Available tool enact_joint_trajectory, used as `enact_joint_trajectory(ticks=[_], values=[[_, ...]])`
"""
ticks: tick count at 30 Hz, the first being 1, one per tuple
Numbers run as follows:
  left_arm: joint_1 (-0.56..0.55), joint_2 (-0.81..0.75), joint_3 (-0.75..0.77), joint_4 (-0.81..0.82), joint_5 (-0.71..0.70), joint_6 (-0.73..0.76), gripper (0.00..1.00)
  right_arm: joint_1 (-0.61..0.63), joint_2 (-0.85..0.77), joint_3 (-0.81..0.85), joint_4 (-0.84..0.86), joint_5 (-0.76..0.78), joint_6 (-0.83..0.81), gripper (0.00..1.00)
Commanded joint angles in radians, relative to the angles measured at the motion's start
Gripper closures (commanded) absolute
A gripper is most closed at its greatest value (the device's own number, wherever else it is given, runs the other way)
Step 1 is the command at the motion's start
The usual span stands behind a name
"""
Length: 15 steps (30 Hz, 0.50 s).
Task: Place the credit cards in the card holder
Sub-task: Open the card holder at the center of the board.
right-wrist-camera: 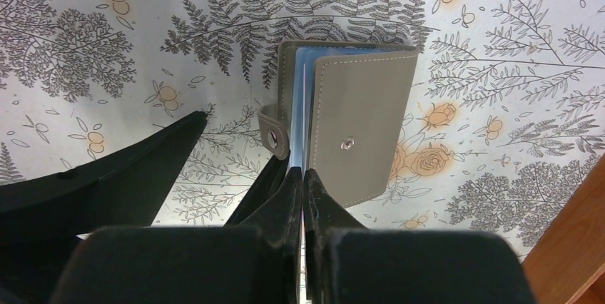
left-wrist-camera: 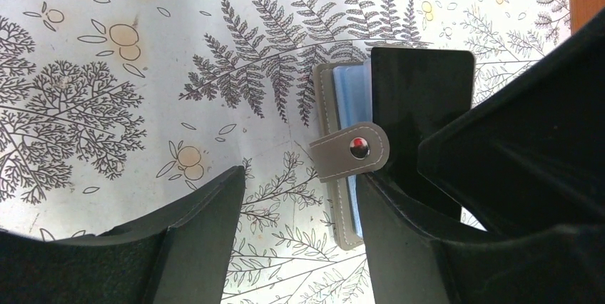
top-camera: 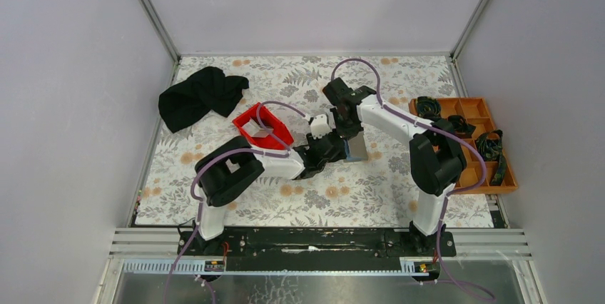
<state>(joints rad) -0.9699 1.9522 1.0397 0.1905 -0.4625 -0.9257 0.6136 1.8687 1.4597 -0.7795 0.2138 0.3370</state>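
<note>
The grey card holder (top-camera: 357, 148) lies open on the flowered cloth between both arms. Its snap strap (left-wrist-camera: 349, 153) and a light blue credit card (left-wrist-camera: 349, 93) tucked inside show in the left wrist view. Behind them is a dark flat rectangle (left-wrist-camera: 421, 104); I cannot tell whether it is the flap's inside or a card. My left gripper (left-wrist-camera: 303, 183) is open, and one finger (left-wrist-camera: 407, 247) lies against the holder's near end. My right gripper (right-wrist-camera: 304, 173) is shut on a thin card seen edge-on, which runs into the holder (right-wrist-camera: 364, 133) beside the blue cards (right-wrist-camera: 300, 83).
A red bin (top-camera: 262, 127) stands just left of the arms, with a black cloth (top-camera: 201, 95) behind it. An orange compartment tray (top-camera: 476, 109) with dark items sits at the right edge. Its corner (right-wrist-camera: 571, 247) shows close to the right wrist.
</note>
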Motion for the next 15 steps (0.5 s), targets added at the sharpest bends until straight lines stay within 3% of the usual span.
enact_joint_trajectory(ticks=[1,15], values=[[-0.041,0.033,-0.071,-0.155,0.049,-0.041,0.32,0.006,0.004,-0.048,0.066,-0.02,0.022,1.0],[-0.069,0.018,-0.124,-0.154,-0.004,-0.081,0.32,0.006,0.001,-0.115,0.103,0.06,0.02,1.0]])
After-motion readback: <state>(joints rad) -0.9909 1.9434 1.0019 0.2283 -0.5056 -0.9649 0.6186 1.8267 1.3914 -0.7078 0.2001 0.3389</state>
